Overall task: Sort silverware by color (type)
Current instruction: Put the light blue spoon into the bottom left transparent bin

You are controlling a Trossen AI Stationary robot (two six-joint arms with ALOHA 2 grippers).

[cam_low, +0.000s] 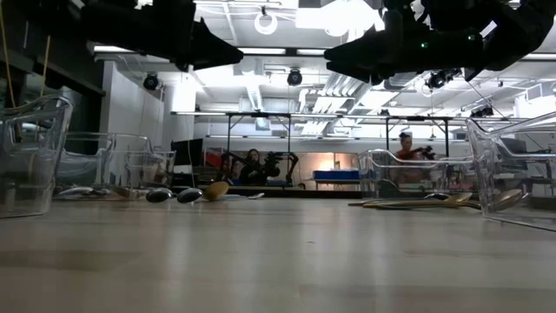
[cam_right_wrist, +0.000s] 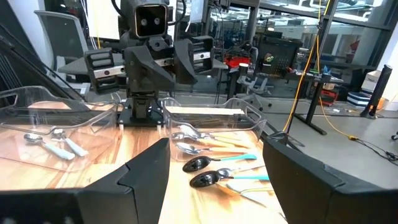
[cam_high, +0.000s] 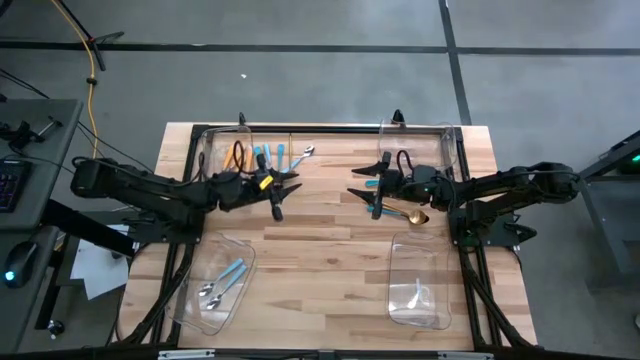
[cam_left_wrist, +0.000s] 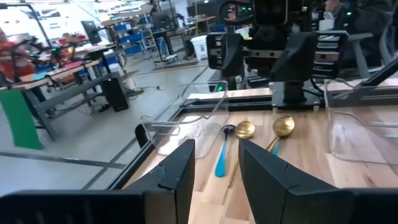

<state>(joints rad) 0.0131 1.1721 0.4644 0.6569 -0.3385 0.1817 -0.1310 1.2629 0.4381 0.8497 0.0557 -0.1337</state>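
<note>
Two claws hang empty: left gripper point(cam_high: 283, 187) part spread, right gripper point(cam_high: 362, 187) spread wide over unsorted teal spoon point(cam_left_wrist: 221, 159), held level well above the table.

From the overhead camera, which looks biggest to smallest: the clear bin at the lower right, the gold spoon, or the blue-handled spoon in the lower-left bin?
1. Clear bin at the lower right, by far the largest.
2. and 3. Gold spoon and blue-handled spoon: they look about alike in length, and the right gripper partly hides the gold one, so I won't rank them.
</note>
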